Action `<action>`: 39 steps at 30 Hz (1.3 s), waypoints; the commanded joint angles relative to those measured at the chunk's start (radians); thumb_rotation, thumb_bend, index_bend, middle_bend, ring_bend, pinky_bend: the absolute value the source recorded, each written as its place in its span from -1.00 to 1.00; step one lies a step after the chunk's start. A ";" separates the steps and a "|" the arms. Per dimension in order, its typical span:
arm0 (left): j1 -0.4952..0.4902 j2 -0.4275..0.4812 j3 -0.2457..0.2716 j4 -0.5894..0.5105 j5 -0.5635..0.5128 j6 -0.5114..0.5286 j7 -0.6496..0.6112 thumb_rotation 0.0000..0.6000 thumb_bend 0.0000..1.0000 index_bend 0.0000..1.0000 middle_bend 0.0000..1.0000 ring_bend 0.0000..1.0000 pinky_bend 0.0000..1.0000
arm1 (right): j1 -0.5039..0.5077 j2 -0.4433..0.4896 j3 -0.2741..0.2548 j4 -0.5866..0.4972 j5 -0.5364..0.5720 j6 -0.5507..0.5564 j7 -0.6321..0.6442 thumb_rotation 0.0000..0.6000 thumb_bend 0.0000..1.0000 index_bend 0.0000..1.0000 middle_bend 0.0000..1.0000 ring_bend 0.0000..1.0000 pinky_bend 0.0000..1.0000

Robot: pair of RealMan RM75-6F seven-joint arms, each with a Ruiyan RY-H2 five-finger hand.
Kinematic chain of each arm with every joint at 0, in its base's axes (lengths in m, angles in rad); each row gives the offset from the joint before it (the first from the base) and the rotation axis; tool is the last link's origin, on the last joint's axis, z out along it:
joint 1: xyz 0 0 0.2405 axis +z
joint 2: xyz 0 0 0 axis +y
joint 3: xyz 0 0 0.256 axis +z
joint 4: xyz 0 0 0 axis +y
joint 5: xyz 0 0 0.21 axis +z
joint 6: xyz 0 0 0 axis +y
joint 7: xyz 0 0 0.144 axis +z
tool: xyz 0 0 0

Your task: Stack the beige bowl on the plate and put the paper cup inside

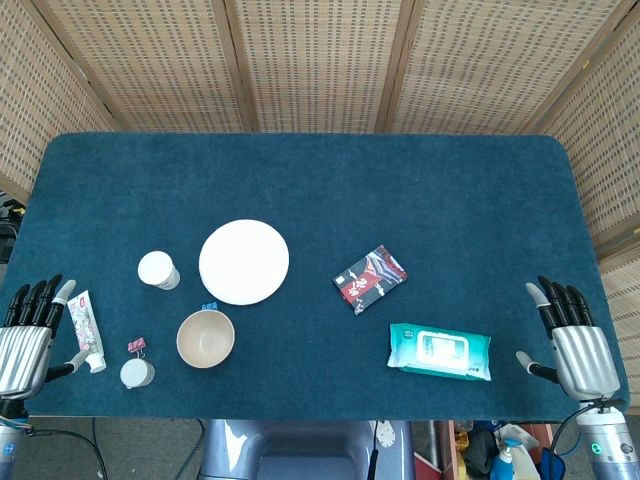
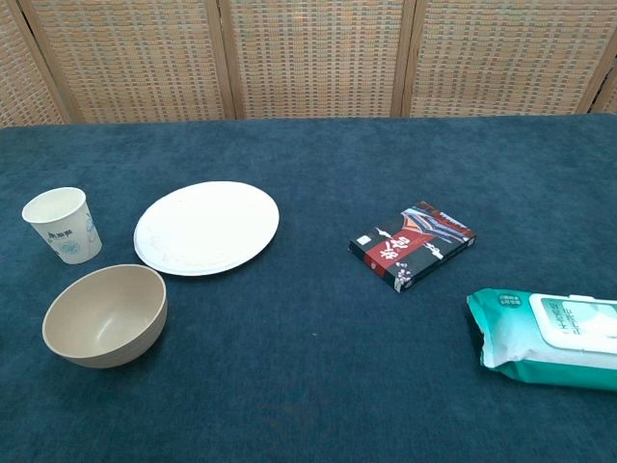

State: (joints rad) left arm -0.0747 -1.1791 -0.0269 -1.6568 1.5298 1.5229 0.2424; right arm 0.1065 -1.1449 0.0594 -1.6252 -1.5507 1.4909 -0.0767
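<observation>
We see our left hand [image 1: 28,335] at the table's [image 1: 300,180] near left edge and our right hand [image 1: 575,340] at the near right edge, both with fingers straight and apart, holding nothing. The white plate [image 1: 243,262] lies bare left of centre. The beige bowl [image 1: 205,338] sits upright on the cloth just in front of it, and the paper cup [image 1: 158,270] stands upright just left of the plate. A toothpaste tube [image 1: 86,329] lies just beside the left hand, while a dark packet [image 1: 369,278] and a wipes pack [image 1: 439,351] lie further right.
</observation>
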 commanded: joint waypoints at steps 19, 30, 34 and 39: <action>-0.018 0.028 0.039 -0.039 0.079 -0.027 -0.096 1.00 -0.73 -0.81 -1.00 -1.00 -1.00 | -0.003 0.005 0.003 0.003 0.009 0.000 0.012 1.00 -0.71 -0.99 -1.00 -1.00 -1.00; -0.061 0.075 0.104 -0.016 0.220 -0.074 -0.179 1.00 -0.70 -0.42 -1.00 -1.00 -1.00 | -0.004 0.006 0.004 -0.001 0.012 0.001 0.009 1.00 -0.71 -0.99 -1.00 -1.00 -1.00; -0.074 0.064 0.117 -0.006 0.222 -0.114 -0.158 1.00 -0.69 -0.40 -1.00 -1.00 -1.00 | -0.006 0.007 0.005 0.001 0.014 0.003 0.015 1.00 -0.71 -0.99 -1.00 -1.00 -1.00; -0.097 0.032 0.119 0.012 0.204 -0.175 -0.132 1.00 -0.62 -0.35 -1.00 -1.00 -1.00 | -0.006 0.010 0.006 0.000 0.014 0.004 0.020 1.00 -0.71 -0.99 -1.00 -1.00 -1.00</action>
State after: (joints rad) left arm -0.1613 -1.1332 0.0906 -1.6534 1.7413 1.3681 0.0995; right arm 0.1003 -1.1351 0.0655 -1.6249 -1.5368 1.4950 -0.0562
